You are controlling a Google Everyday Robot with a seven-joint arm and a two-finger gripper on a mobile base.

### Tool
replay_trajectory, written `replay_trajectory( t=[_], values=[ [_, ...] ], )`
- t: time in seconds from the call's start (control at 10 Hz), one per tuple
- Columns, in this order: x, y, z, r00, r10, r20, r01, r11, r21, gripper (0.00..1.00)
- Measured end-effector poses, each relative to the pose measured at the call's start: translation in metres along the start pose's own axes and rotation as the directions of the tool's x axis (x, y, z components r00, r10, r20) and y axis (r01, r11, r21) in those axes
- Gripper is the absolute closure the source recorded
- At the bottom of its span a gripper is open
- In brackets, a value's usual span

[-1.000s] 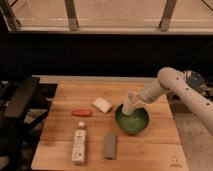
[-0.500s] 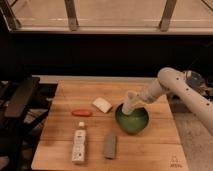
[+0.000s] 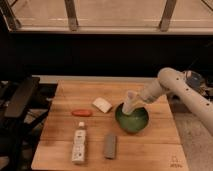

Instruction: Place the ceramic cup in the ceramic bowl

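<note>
Nothing has visibly shifted in the last half second: the arm, the claw and the cup sit where they were. The claw point(image 3: 138, 101) hangs over the right half of the worktop point(image 3: 150, 150), at the left rim of the green ceramic bowl point(image 3: 139, 125), and it is closed on the pale ceramic cup point(image 3: 130, 104), pinching it from the cup's right side. The cup is tilted, its lower end dipping inside the bowl's left edge and its top leaning out above the rim; whether its base touches the bowl's inside cannot be told. The white arm point(image 3: 172, 85) reaches in from the right edge of the worktop, crossing above the far right corner. Just left of the bowl lies a white packet point(image 3: 102, 104), near but apart from the cup. Further left lies a small red item point(image 3: 81, 112). Toward the near edge, a bottle point(image 3: 79, 145) lies flat, with a grey bar point(image 3: 110, 145) beside it, both well clear of the bowl. A dark chair point(image 3: 20, 97) stands off the left edge of the worktop.
</note>
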Motion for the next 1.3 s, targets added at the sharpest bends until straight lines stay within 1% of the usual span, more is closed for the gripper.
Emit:
replay_trajectory(
  t=[0.1,0.2,0.3,0.4,0.5,0.6,0.7,0.8,0.9,1.0,1.1,1.3],
  values=[
    [-0.001,0.001,-0.001,1.000,-0.011,-0.007,0.011,1.000,0.003,0.82],
    [-0.006,0.006,-0.007,0.997,-0.061,-0.054,0.061,0.998,0.011,0.70],
    [-0.011,0.009,-0.014,0.991,-0.100,-0.093,0.102,0.995,0.018,0.63],
    [-0.018,0.013,-0.029,0.974,-0.164,-0.153,0.172,0.984,0.038,0.50],
    [-0.017,0.015,-0.041,0.962,-0.191,-0.194,0.206,0.977,0.058,0.40],
    [-0.014,0.014,-0.049,0.952,-0.208,-0.225,0.229,0.971,0.073,0.31],
    [-0.009,0.014,-0.055,0.942,-0.220,-0.253,0.247,0.966,0.080,0.23],
    [-0.005,0.014,-0.058,0.939,-0.219,-0.265,0.248,0.966,0.079,0.20],
    [-0.003,0.014,-0.057,0.938,-0.218,-0.271,0.244,0.967,0.066,0.20],
    [-0.001,0.014,-0.054,0.936,-0.221,-0.273,0.241,0.970,0.043,0.20],
    [0.001,0.015,-0.050,0.937,-0.217,-0.272,0.233,0.972,0.028,0.23],
    [0.008,0.017,-0.035,0.945,-0.189,-0.268,0.211,0.976,0.054,0.42]
  ],
)
